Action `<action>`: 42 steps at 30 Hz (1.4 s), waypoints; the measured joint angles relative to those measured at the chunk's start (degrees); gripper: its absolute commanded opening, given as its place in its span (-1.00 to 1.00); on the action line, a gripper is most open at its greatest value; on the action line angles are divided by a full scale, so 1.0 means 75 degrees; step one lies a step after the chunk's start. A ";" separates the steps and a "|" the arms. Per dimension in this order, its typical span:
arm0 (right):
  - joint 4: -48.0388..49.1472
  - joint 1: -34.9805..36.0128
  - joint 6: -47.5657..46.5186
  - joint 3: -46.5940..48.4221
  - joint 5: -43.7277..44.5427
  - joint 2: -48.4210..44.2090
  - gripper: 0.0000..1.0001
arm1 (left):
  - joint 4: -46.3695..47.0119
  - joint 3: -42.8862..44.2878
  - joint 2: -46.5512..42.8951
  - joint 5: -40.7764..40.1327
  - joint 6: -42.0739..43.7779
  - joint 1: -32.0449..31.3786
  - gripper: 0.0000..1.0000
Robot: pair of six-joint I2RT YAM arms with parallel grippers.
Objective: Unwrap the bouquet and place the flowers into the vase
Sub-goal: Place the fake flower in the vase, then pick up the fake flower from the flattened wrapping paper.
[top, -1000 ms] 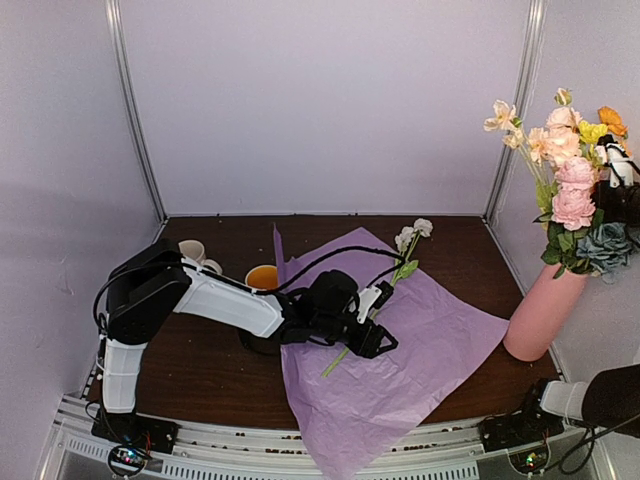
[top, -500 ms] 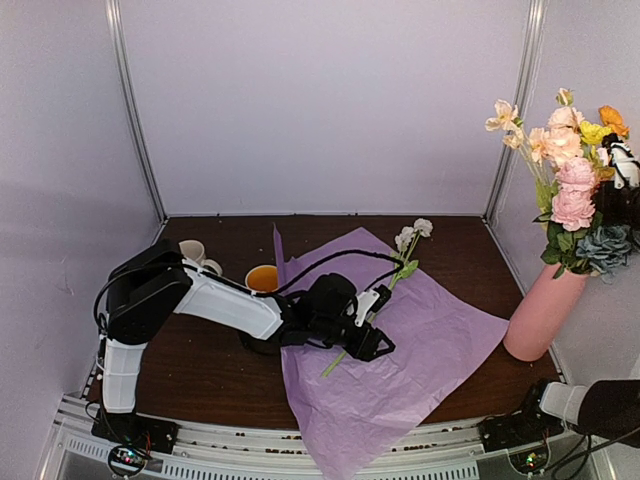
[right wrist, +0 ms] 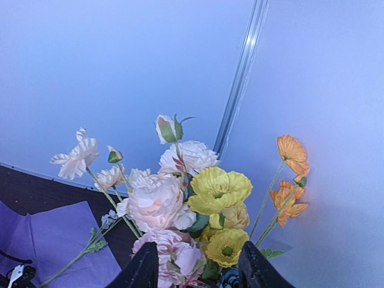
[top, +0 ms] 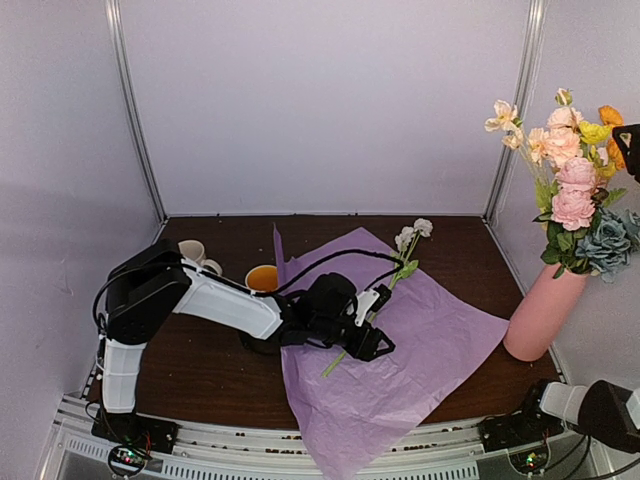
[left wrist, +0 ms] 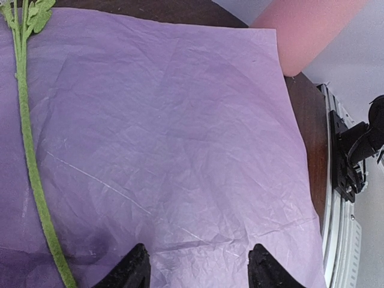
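The pink vase (top: 541, 311) stands at the table's right edge and holds most of the flowers (top: 572, 185) upright: peach, pink, yellow, orange and blue blooms. My right gripper (right wrist: 198, 267) is open just above these flowers (right wrist: 180, 192), touching none; in the top view it (top: 632, 145) only shows at the frame's edge. The bouquet's lilac tissue paper (top: 400, 350) lies spread flat. One white flower (top: 412, 235) lies on it, its green stem (left wrist: 27, 162) left of my left gripper (left wrist: 198, 270). That gripper (top: 375, 340) hovers low over the paper, open and empty.
Two white mugs (top: 196, 254) and a cup with an orange inside (top: 262, 277) sit at the back left, beside the left arm. Booth walls close in on three sides. A metal rail (top: 300, 440) runs along the near edge. The vase (left wrist: 306, 30) stands just past the paper's corner.
My right gripper has opened and drawn up and to the right, still over the flowers in the vase. The left arm has stayed still.
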 measured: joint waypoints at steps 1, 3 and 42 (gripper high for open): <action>0.0055 0.0000 0.0102 0.0006 -0.0210 -0.0044 0.05 | -0.0012 0.0000 -0.0015 -0.0003 0.0000 0.0000 0.16; 0.0434 0.0009 0.0370 -0.0207 -0.0842 -0.0195 0.05 | -0.0122 -0.0009 -0.0105 -0.0012 0.0003 0.0000 0.16; 0.4074 0.8719 -0.0495 -0.7892 0.0105 0.0050 0.23 | -0.7866 0.1961 -0.1472 -0.2736 0.1343 -0.0020 0.22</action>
